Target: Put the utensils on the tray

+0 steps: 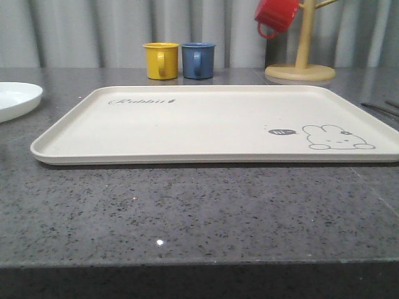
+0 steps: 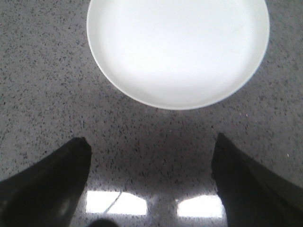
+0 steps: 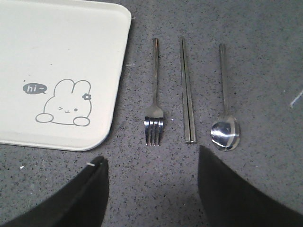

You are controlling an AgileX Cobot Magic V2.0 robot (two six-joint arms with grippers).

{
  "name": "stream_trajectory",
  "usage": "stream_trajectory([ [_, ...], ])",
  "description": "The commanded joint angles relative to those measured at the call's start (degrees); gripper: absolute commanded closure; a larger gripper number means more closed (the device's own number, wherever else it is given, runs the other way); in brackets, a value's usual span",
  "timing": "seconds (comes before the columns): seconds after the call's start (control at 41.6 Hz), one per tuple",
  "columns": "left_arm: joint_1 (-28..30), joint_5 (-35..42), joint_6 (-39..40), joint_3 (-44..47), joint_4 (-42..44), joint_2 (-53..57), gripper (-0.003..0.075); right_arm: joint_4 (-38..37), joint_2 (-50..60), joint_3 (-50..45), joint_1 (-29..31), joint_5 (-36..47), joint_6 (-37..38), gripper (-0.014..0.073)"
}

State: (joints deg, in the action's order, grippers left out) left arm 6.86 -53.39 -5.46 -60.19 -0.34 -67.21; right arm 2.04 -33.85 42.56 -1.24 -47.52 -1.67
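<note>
The cream tray (image 1: 206,124) with its rabbit drawing lies bare in the middle of the grey counter; its corner (image 3: 57,56) appears in the right wrist view. Beside that corner, on the counter, lie the utensils side by side: a fork (image 3: 155,97), a pair of chopsticks (image 3: 187,92) and a spoon (image 3: 225,118). My right gripper (image 3: 152,158) hovers open above the counter just short of the fork's tines, holding nothing. My left gripper (image 2: 150,142) is open over bare counter, just short of the white plate. Thin utensil ends (image 1: 380,109) peek in at the right edge of the front view.
A round white plate (image 1: 15,99) sits left of the tray and also appears in the left wrist view (image 2: 178,49). Behind the tray stand a yellow cup (image 1: 161,60), a blue cup (image 1: 198,60) and a wooden mug tree (image 1: 302,56) with a red mug (image 1: 275,15).
</note>
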Motion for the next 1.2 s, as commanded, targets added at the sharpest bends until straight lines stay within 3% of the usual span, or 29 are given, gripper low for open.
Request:
stream_trajectory([
  [0.0, 5.5, 1.8, -6.6, -5.7, -9.4, -4.3, 0.0197, -0.6, -0.5, 1.6, -0.2, 3.9, 0.0, 0.0147],
  [0.193, 13.5, 4.8, -12.7, -10.2, -21.5, -13.0, 0.0198, -0.6, -0.5, 1.6, -0.2, 4.0, 0.0, 0.0147],
  [0.361, 13.8, 9.0, -12.7, -11.0, -22.8, -18.5, 0.0198, -0.6, -0.5, 1.6, -0.2, 3.9, 0.0, 0.0147],
  [0.939, 13.8, 13.2, -14.2, -11.7, -25.6, -27.3, 0.0232, -0.6, -0.5, 1.6, -0.2, 3.9, 0.0, 0.0147],
  [1.035, 13.8, 13.3, -14.9, -11.7, -25.6, -27.5, 0.0279, -0.6, -0.5, 1.6, -0.2, 4.0, 0.0, 0.0147],
  [1.179, 13.8, 12.6, -15.0, -11.7, -25.6, -27.6, 0.0410, -0.6, -0.5, 1.6, -0.2, 4.0, 0.0, 0.0147],
])
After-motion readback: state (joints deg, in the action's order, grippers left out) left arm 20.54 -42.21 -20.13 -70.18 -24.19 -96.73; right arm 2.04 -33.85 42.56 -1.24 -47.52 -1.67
